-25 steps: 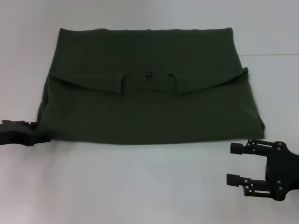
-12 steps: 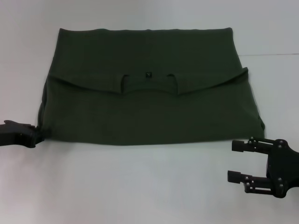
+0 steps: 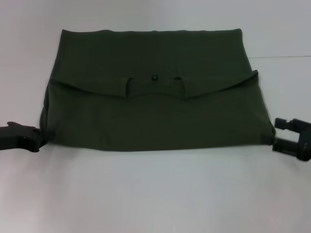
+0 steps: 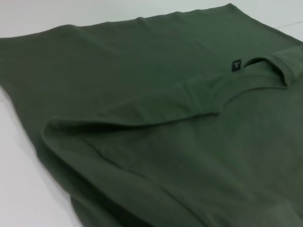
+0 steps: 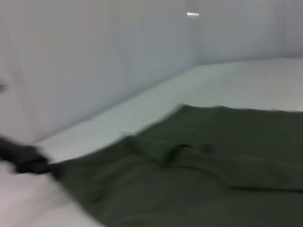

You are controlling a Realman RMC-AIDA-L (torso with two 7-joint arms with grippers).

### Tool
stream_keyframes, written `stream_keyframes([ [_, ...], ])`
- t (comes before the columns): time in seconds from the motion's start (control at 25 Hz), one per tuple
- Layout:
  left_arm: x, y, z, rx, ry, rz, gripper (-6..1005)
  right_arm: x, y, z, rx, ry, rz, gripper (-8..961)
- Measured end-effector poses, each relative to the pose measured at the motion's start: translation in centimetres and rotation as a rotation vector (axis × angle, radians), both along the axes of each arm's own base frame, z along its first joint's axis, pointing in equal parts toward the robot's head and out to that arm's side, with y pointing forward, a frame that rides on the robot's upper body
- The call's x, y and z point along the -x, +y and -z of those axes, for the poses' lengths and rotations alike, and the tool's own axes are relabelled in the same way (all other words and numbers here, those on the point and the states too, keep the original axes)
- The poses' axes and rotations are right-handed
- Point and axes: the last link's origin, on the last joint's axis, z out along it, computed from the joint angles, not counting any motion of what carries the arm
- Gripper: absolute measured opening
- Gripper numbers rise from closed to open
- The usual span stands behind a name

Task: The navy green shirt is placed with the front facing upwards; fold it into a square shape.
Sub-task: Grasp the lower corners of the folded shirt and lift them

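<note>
Your left gripper (image 3: 41,137) sits low at the far left of the head view, on the white tabletop (image 3: 155,194), its tip right at the near-left corner of the navy green shirt (image 3: 155,111). Its jaws are nearly shut, closing on the fabric. The left wrist view shows only cloth: a rolled fold edge and the collar (image 4: 272,66) with a small dark label (image 4: 236,65).

The shirt lies flat mid-tabletop, already folded into a wide rectangle, plain green side up. A flap with a curved edge lies across its middle, and the collar shows at centre with the label (image 3: 154,77) just above it. No print visible.

Your right gripper (image 3: 278,133) is at the far right edge of the head view, just beside the shirt's near-right corner. Its jaws stand apart, two fingers (image 3: 284,123) pointing in toward the fabric, one above the other, nothing held between them. The right wrist view looks across the shirt (image 5: 199,184) and catches the left gripper (image 5: 28,163) at the opposite corner.
</note>
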Motion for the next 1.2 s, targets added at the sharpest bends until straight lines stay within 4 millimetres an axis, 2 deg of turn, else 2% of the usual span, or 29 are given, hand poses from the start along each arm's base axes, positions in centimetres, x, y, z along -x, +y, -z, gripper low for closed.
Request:
stream_keyframes([
  [0.28, -0.5, 0.1, 0.5, 0.001, -0.010, 0.016, 69, -2.3, 2.1, -0.1, -0.084, -0.063, 0.210, 756],
  [0.6, -0.5, 0.2, 0.5, -0.009, -0.014, 0.022, 69, -2.5, 3.2, 1.7, -0.064, -0.114, 0.245, 739],
  [1.12, -0.9, 0.4, 0.4, -0.024, -0.023, 0.045, 70, -1.8, 4.5, 3.2, -0.026, -0.154, 0.260, 711],
  [1.2, -0.9, 0.4, 0.4, -0.023, -0.020, 0.050, 70, -1.8, 4.6, 3.4, -0.017, -0.165, 0.260, 633],
])
